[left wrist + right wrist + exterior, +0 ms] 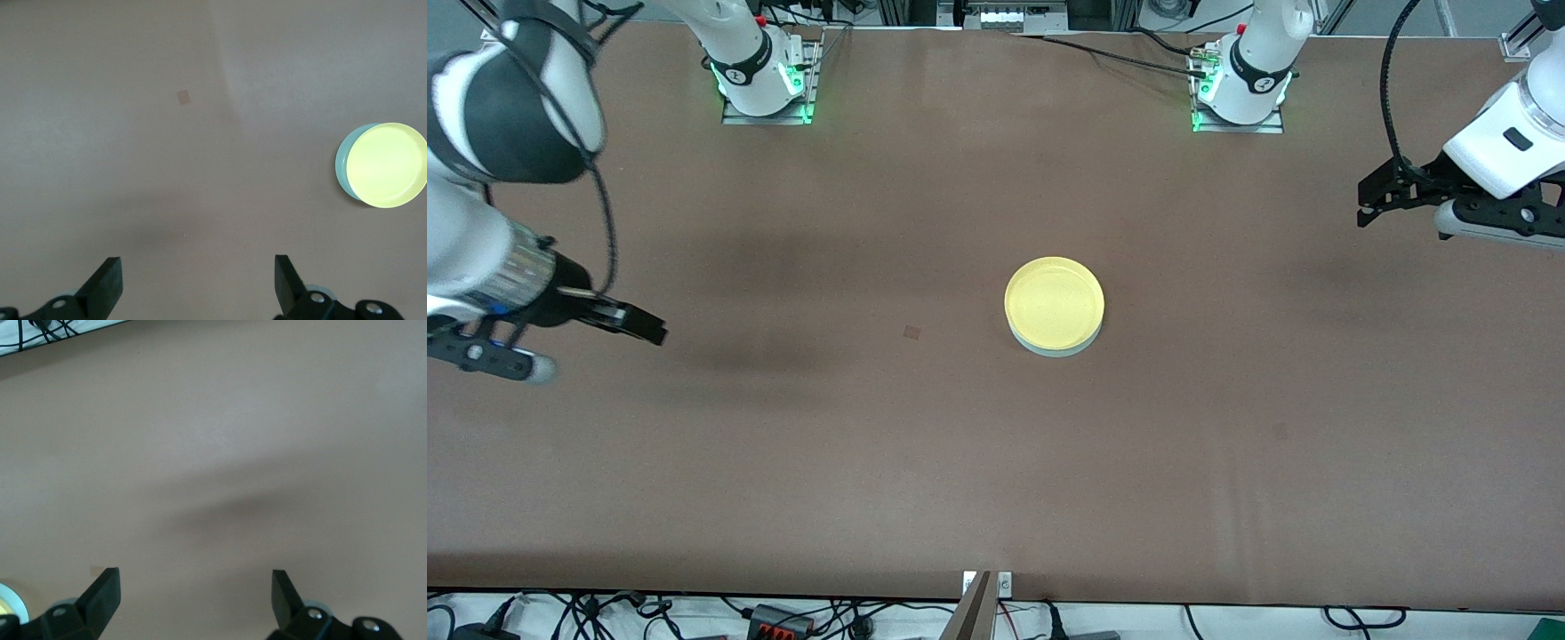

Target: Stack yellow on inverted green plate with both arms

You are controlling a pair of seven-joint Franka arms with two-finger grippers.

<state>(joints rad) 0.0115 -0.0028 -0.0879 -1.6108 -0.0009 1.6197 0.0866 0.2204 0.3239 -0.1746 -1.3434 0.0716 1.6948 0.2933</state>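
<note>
The yellow plate point(1054, 300) sits right way up on the pale green plate point(1056, 349) in the middle of the table; only the green plate's rim shows under it. The left wrist view shows the yellow plate point(389, 165) and a sliver of the green plate point(341, 167). My left gripper point(1371, 197) is open and empty, in the air over the left arm's end of the table point(1227, 427). My right gripper point(647, 325) is open and empty over the right arm's end. Both are well apart from the plates. The wrist views show the open left gripper point(197, 277) and the open right gripper point(193, 587) over bare table.
A small dark square mark point(911, 332) lies on the brown table beside the plates, toward the right arm's end. Both arm bases point(760, 76) stand at the table's edge farthest from the front camera. Cables lie past the edge nearest the front camera.
</note>
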